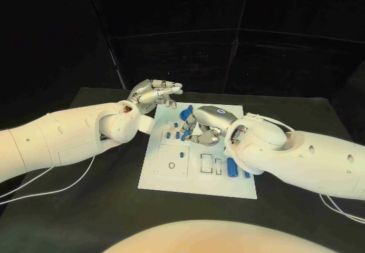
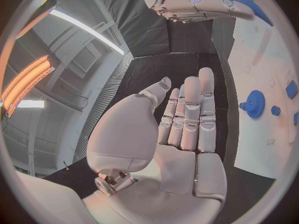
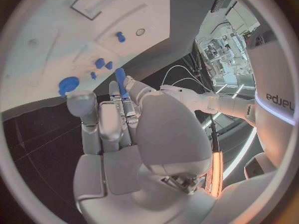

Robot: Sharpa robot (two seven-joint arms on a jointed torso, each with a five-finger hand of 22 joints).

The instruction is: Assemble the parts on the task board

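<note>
The white task board (image 1: 171,179) lies in the middle of the table. My right hand (image 1: 204,127) hovers over its far half and pinches a blue peg (image 3: 121,82) between thumb and fingers; the peg (image 2: 250,6) also juts from that hand in the left wrist view. My left hand (image 1: 156,94) is raised beside the board's far left corner, fingers straight and holding nothing (image 2: 187,119). A blue gear (image 1: 170,104) sits on the board just by the left hand and appears again as the gear (image 2: 254,103). Small blue pieces (image 1: 176,135) stand under the right hand.
More blue parts lie on the board's near half: one (image 1: 183,154) by the left recess, two lying flat (image 1: 224,167) near rectangular slots (image 1: 207,162). White cables (image 1: 46,184) trail on the black table at both sides.
</note>
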